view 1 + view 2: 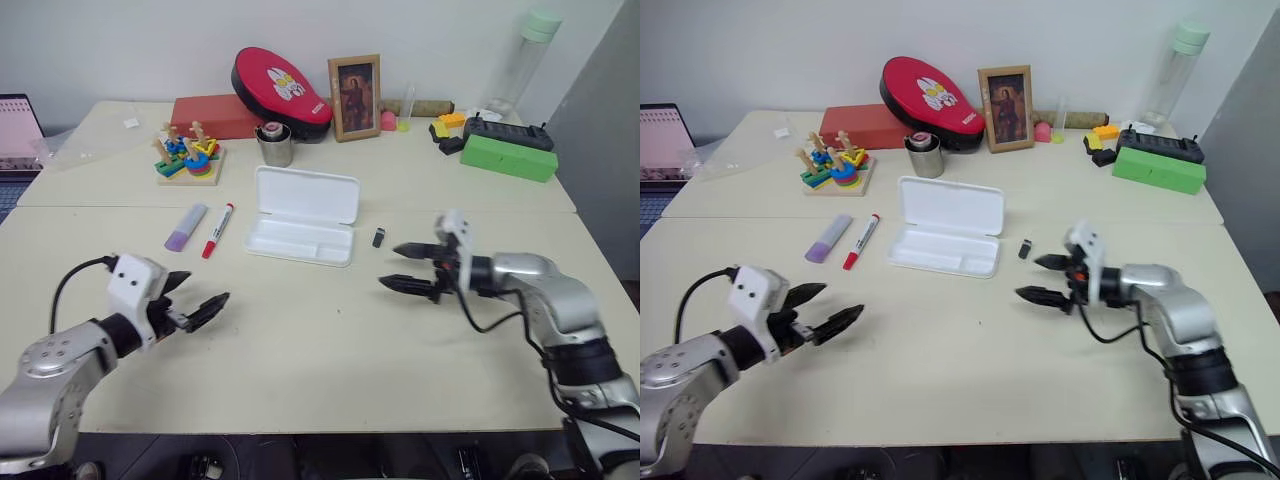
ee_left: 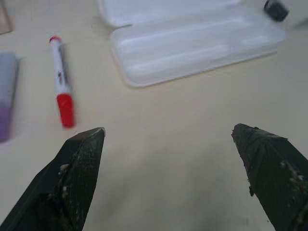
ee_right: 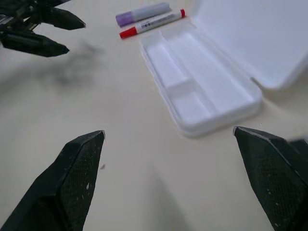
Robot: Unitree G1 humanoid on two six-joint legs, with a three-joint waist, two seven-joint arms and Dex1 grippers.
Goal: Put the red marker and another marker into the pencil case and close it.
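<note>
Both grippers hang above the table (image 1: 300, 340) with nothing in them. Left gripper (image 1: 200, 300), fingers spread wide, sits near the front edge on the robot's left, well apart from everything. Right gripper (image 1: 410, 267) is spread just as wide, over to the right of the pencil case (image 1: 302, 228), tips aimed across toward it. And the case lies open, lid folded back flat, tray bare! To its left, the red marker (image 1: 217, 230) lies on the tabletop, red cap toward the robot, and just beside it on the far-left side lies the purple marker (image 1: 186, 226). Neither touches the case. A small black object (image 1: 378, 237) sits between the case and the right gripper.
</note>
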